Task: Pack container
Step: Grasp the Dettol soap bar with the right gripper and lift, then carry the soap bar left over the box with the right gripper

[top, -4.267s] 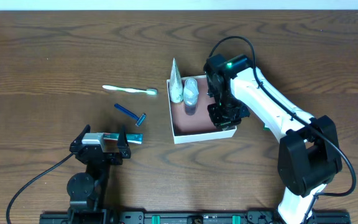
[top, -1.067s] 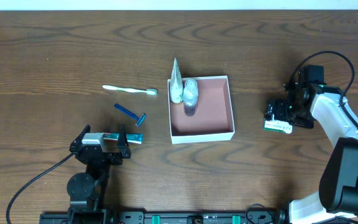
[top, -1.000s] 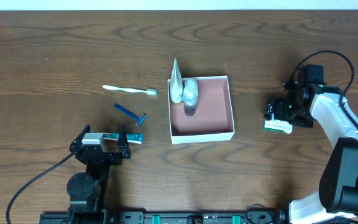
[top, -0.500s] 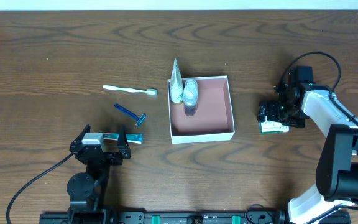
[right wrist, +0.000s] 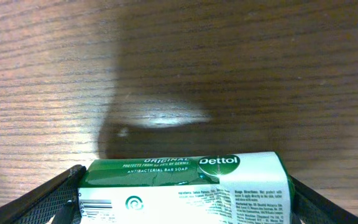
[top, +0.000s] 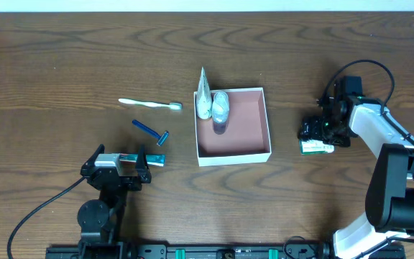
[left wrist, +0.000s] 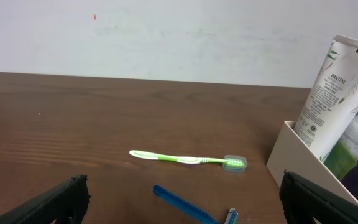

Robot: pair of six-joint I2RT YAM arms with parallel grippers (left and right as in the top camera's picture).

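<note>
The container [top: 246, 124] sits mid-tabletop [top: 63, 57], its pinkish floor mostly bare. A tube [top: 203, 92] leans on its left wall, and a clear bottle [top: 221, 109] lies inside, just beside the tube. To the left, apart from the box, lie a toothbrush [top: 149, 104] and, nearer the front, a blue razor [top: 152, 132]. Further front is the left claw [top: 118, 161], spread wide with nothing in it.

Well to the right of the container, the right claw [top: 319, 134] is down over a green-and-white soap box [right wrist: 185, 190]. Its fingers [right wrist: 42, 202] stand wide, one at each end of the box. They press on it.

From overhead the claw covers most of the soap. The right wrist view cuts off the soap's lower part. The left wrist view shows only a corner of the container, and the bottle and razor head run off the frame.
</note>
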